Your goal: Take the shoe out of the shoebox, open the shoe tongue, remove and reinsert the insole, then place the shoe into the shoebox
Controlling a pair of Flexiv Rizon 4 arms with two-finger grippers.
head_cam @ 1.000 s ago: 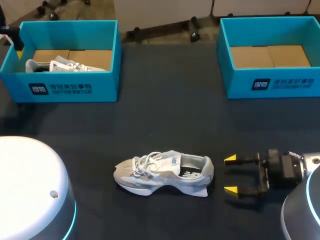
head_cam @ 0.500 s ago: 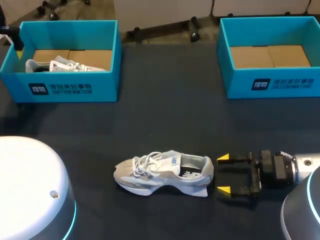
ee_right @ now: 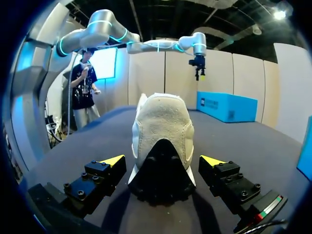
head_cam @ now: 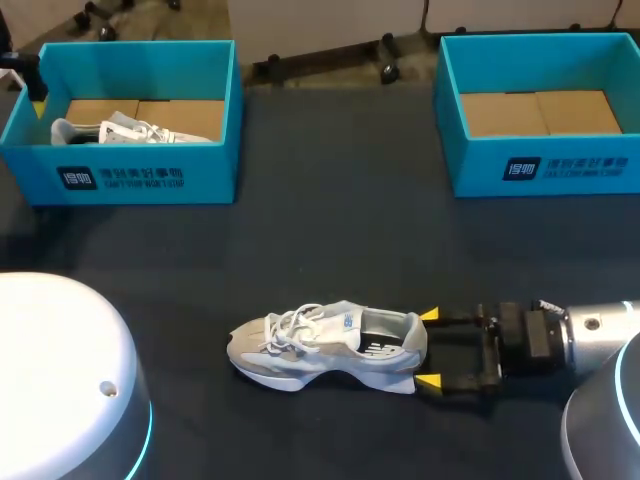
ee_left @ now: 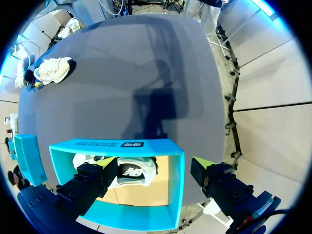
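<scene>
A grey-white sneaker (head_cam: 325,347) lies on its sole on the dark table, toe to the left. My right gripper (head_cam: 430,348) is open at its heel, one yellow tip on each side, neither touching. In the right wrist view the heel (ee_right: 163,131) stands between the spread fingers (ee_right: 100,178), with gaps on both sides. My left gripper (ee_left: 151,178) hangs open over the left blue shoebox (ee_left: 117,145), in which a second sneaker (ee_left: 129,171) lies. In the head view only a bit of that gripper (head_cam: 30,85) shows at the box's far-left corner.
The left shoebox (head_cam: 125,170) stands at the back left with the other sneaker (head_cam: 135,130) inside. A second blue shoebox (head_cam: 560,165) at the back right holds nothing but its cardboard floor. Dark table lies between the boxes and the shoe.
My right gripper has slid left along the table toward the sneaker, and its tips now flank the heel. The shoe and the left arm have not moved.
</scene>
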